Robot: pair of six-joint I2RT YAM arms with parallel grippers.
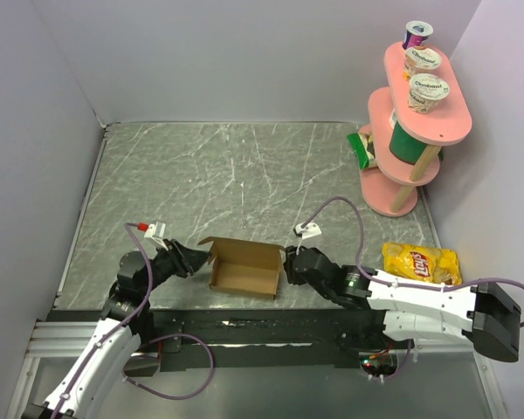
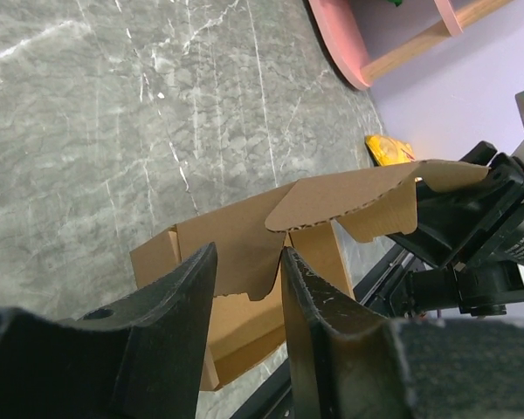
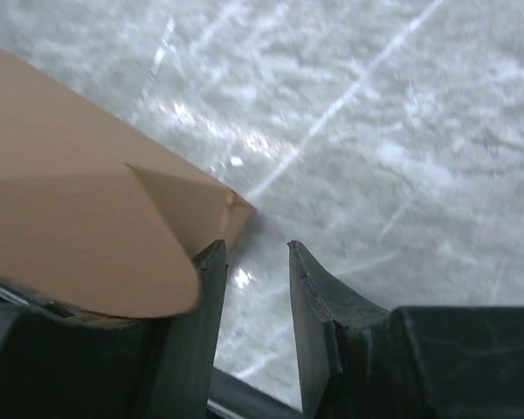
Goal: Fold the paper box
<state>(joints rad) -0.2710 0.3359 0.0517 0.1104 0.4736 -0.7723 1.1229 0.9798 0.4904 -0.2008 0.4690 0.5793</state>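
Seen from above, my left gripper (image 1: 198, 257) and my right gripper (image 1: 290, 262) are small dark shapes, and I cannot separate their fingertips there. In the left wrist view my own fingers (image 2: 170, 323) cover the lower part of the paper box (image 2: 244, 236), a half-folded tray of plain brown cardboard with flaps. The right wrist view is blurred, and the left edge of that picture cuts the box off.

The paper box lies on the grey marbled table (image 1: 244, 166), near its front edge, directly between my two grippers. It is open on top, and one flap with a wavy cut edge leans over the inside.

My left gripper is parted a little, and a side flap of the box stands in the gap; I cannot tell if a pad touches it. My right gripper is also slightly parted, with only table between its fingers (image 3: 201, 305). The cardboard lies just against the outer side of one finger. A yellow chip bag (image 1: 422, 262) lies beside my right arm.
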